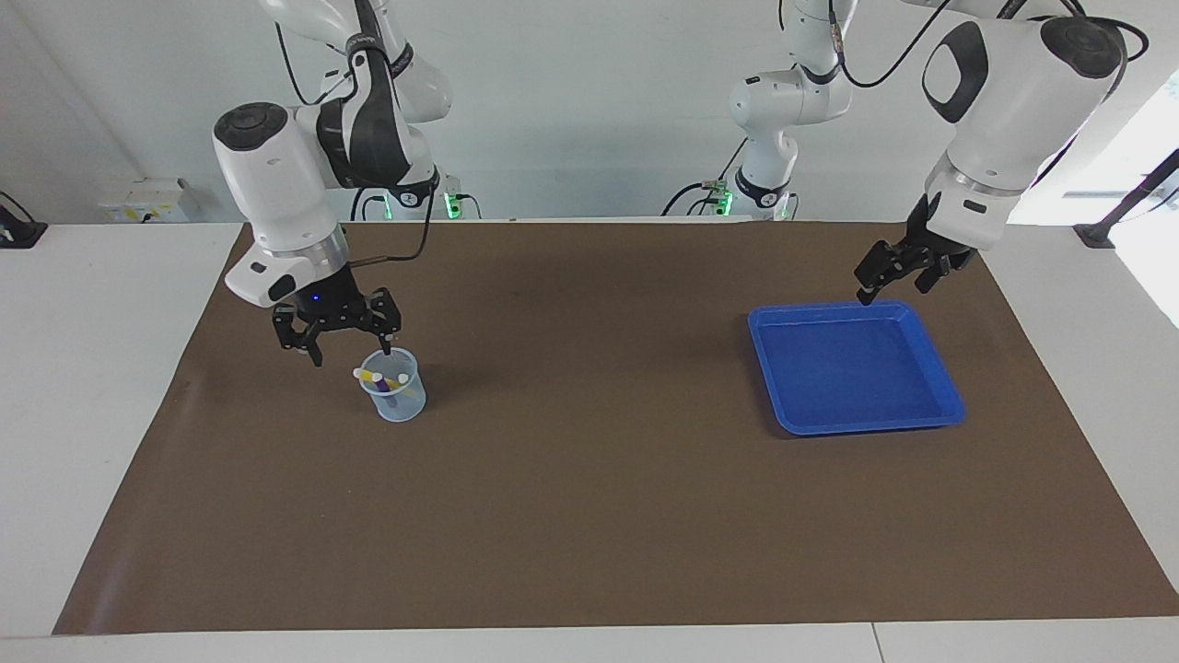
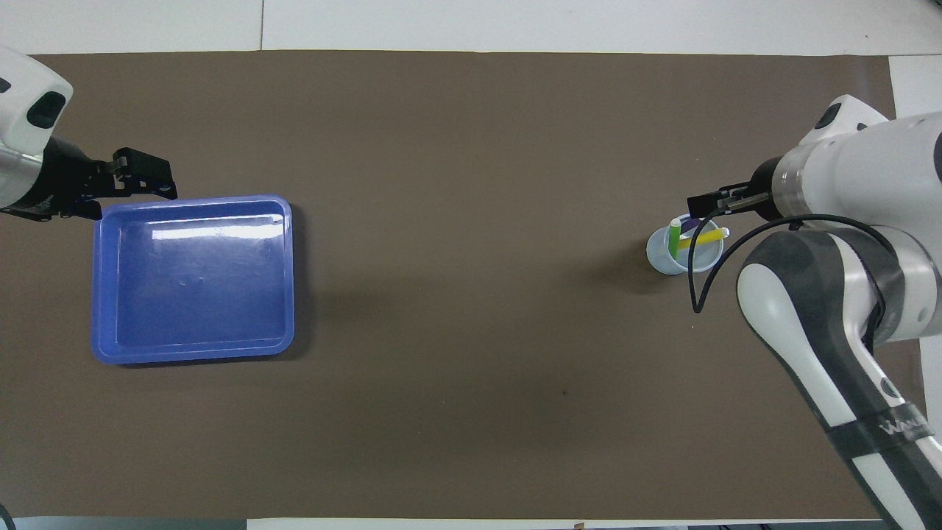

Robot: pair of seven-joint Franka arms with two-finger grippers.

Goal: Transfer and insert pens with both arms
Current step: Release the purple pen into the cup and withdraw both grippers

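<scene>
The pens [image 2: 688, 239] stand in the cup [image 1: 394, 398]; light, stiff, slippery, best pinched mid-barrel; right gripper [image 1: 348, 345] hangs spread above them; left gripper [image 1: 898, 281] waits, spread, over the tray's [image 1: 772, 368] edge.

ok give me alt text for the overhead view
Three pens, yellow, green and purple, stand in a clear cup under the open right gripper. The left gripper hangs open over an empty blue tray's edge.
</scene>
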